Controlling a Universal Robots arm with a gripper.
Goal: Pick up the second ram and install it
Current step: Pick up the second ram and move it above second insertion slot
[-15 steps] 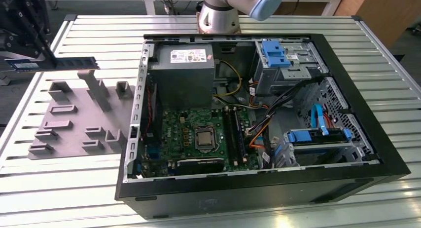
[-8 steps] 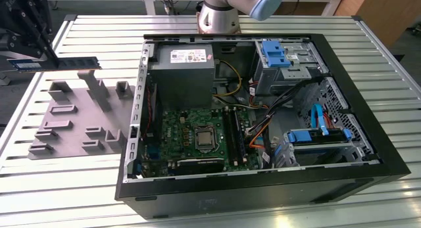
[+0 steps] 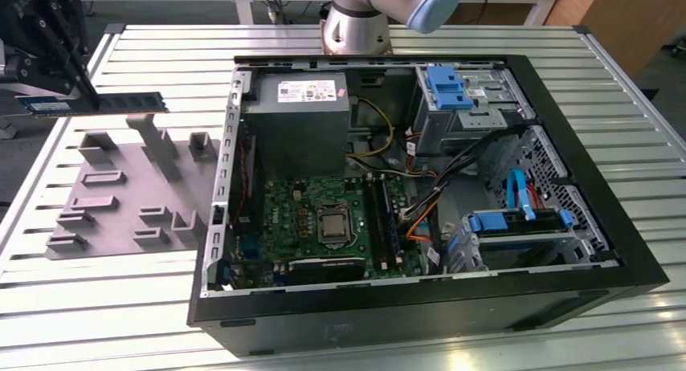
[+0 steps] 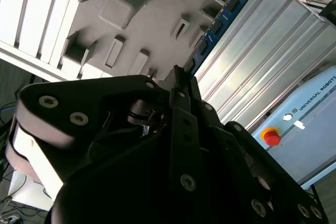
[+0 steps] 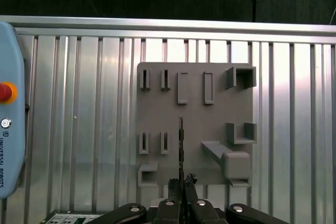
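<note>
Grip confirmed: gripper (image 3: pixel 88 102) is clenched on the second ram (image 3: pixel 124 103), which hangs in the air at the exterior view's far left, above the far edge of the grey fixture plate (image 3: pixel 118 158). The stick sits level with its long edge horizontal, one end poking out past the fingers toward the left and the longer part toward the open PC case (image 3: pixel 429 299). Its lower edge is clear of the fixture's upright blocks, nothing touching. The end facing the case stops short of the case's left wall, with open air between. In the first wrist view the second ram (image 5: pixel 180 140) reads edge-on as a thin line running out from the gripper (image 5: pixel 181 184) over the fixture plate (image 5: pixel 157 114), between the slotted blocks. In the second wrist view the stick (image 4: pixel 215 24) shows its blue face and a row of black chips beyond the gripper (image 4: pixel 181 74), with the fixture plate (image 4: pixel 157 3) beside it. The fixture's right edge lies just beside the case wall on the slatted metal table (image 3: pixel 108 307). Inside the case the motherboard (image 3: pixel 311 198) lies flat with long dark slots (image 3: pixel 384 218) right of the processor socket; orange and black cables (image 3: pixel 420 218) crowd the slots' right side, and the space above is open. A pendant with a red button (image 5: pixel 10 77) lies at the table edge, well apart from the stick.
</note>
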